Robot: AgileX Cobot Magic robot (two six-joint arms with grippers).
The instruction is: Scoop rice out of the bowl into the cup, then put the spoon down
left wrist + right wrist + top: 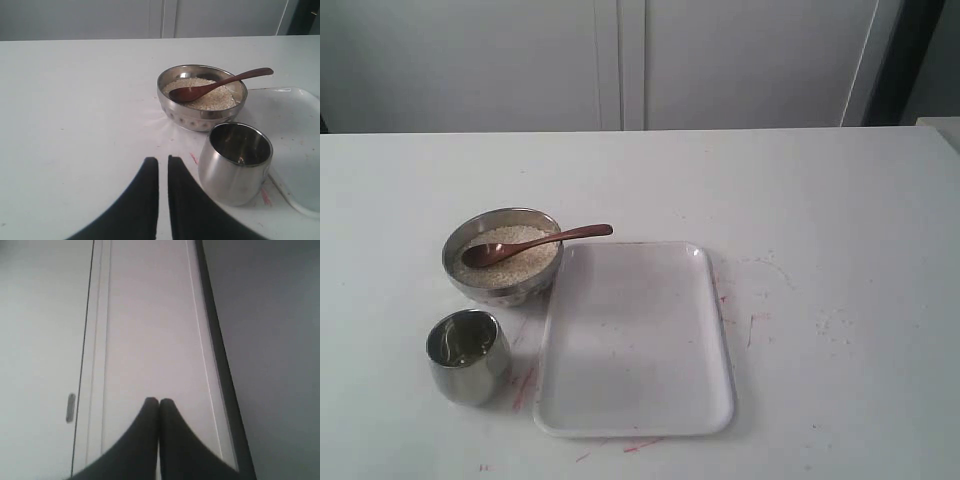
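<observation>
Tabletop point(820, 200): white, matt, open from 12 to 3 o'clock. Shiny round steel bowl point(500, 290) sits left of centre and holds granular rice point(525, 262). The slim wooden spoon point(535, 243) rests head on the rice, handle overhanging the rim toward 3 o'clock. The rounded steel cup point(470, 375) stands apart at the bowl's 7 o'clock. A smooth white tray point(635, 340) with rounded corners lies just beside both. Left hand point(163, 161): fingers all but together, empty. Right hand point(159, 401): pressed together, empty.

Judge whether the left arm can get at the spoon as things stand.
Probably yes: the left end effector faces the spoon, whose handle juts clear over the rim of the bowl; the cup stands slightly aside.
</observation>
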